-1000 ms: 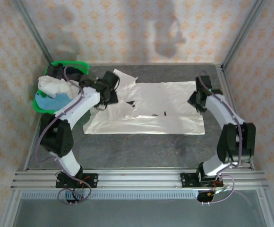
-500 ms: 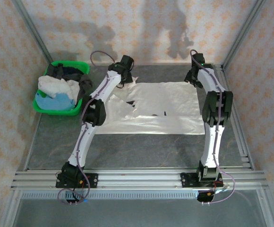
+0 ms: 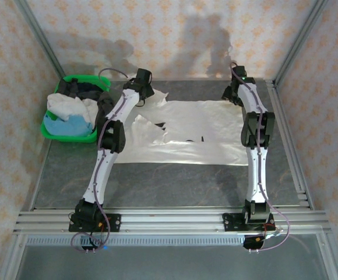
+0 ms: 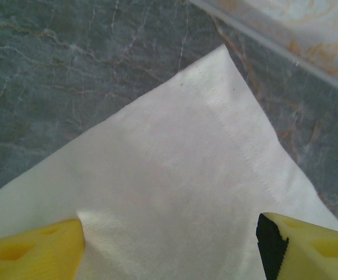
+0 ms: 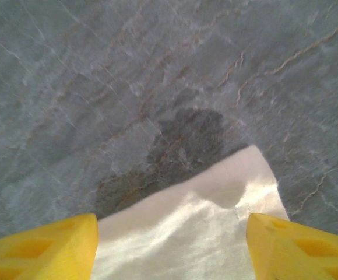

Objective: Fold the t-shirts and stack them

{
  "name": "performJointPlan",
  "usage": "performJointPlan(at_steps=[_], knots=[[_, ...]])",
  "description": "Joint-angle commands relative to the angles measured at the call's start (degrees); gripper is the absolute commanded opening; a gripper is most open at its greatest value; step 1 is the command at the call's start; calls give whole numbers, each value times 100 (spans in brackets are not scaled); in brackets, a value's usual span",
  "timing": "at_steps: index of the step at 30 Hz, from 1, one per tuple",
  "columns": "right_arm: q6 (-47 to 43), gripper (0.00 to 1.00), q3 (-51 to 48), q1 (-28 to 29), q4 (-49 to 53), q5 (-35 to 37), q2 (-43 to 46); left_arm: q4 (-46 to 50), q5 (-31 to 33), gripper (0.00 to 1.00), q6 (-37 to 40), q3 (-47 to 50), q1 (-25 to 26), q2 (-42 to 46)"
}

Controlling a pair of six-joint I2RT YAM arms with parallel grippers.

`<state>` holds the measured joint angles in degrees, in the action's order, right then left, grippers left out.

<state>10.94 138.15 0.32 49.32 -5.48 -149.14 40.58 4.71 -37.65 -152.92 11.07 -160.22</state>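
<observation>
1. Left of the shiny white t-shirt (image 3: 210,125), the landmark here, stands one green plastic basket (image 3: 64,137). It holds crumpled t-shirts (image 3: 67,108) in three colours: white, light blue and black. I cannot count the black pieces.
2. My left gripper (image 4: 169,248) is over that shirt's far left corner. Its two yellow fingers (image 4: 35,254) are spread wide, with white cloth below them and nothing pinched.
3. The one shiny shirt lies spread on the grey marbled table (image 3: 157,181). It has a few small black marks (image 3: 203,139) near its middle, and its left part is rumpled.
4. My right gripper (image 5: 172,248) is at the shirt's far right corner. Its two yellow fingers are spread wide, with the cloth corner between them, and they grip nothing.
</observation>
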Motion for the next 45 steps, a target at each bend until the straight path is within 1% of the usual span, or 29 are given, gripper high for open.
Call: performJointPlan(at_steps=[1,3,6,8,10,13,16,18,20,21,23,25,26,28,30,32,34,36,37,38,42,44,45], knots=[[150,68,151,-29,394,336,-73,-292,-82,79,-387,-128,-85,-219],[162,68,128,-27,507,524,-41,-284,-142,79,-627,-125,-145,-235],[106,67,-24,-31,498,679,49,-323,-533,78,-914,-125,-212,-201],[98,61,-160,-45,419,619,93,-315,-596,72,-883,-115,-197,-173],[109,54,-240,-74,430,464,113,-38,-667,68,-914,-111,-196,-145],[52,54,-623,-83,337,320,301,442,-1032,68,-786,48,-169,-22],[77,57,-1128,-84,224,397,661,710,-868,68,-438,617,-32,518],[123,60,-1355,-83,199,523,968,796,-546,72,-230,931,53,989],[272,63,-1531,-84,229,753,1281,835,-449,77,-19,1095,109,1406],[465,64,-1579,-84,340,918,1430,954,-306,86,64,1090,129,1589],[625,67,-1858,-52,391,1061,1776,1203,-122,98,152,1122,150,1900],[775,70,-2393,24,334,1333,2239,1467,18,100,265,1271,187,2208],[780,71,-2686,75,254,1343,2470,1554,126,100,348,1438,229,2384],[860,73,-3660,247,-55,1139,3111,1689,543,100,506,2100,385,2877],[995,74,-4767,414,-546,759,3780,1459,672,100,543,3148,576,3489],[1240,75,-5905,556,-1174,348,4408,896,513,100,500,4531,778,4140],[1493,75,-6817,700,-1647,-2,4867,348,125,99,351,5754,932,4670],[1596,75,-7350,861,-1783,-5,5104,52,-83,97,224,6631,1002,4969],[1619,76,-7569,911,-1840,20,5174,-43,-40,97,161,7015,1028,5044],[1655,75,-7737,917,-1868,63,5209,-84,17,96,109,7285,1037,5227],[1791,74,-8351,918,-1939,385,5249,-174,222,95,13,8169,1029,5462],[1870,74,-8654,897,-2039,496,5324,-299,231,95,-38,8546,1029,5576],[1942,72,-8820,885,-2106,501,5377,-355,224,95,-73,8731,1029,5630]])
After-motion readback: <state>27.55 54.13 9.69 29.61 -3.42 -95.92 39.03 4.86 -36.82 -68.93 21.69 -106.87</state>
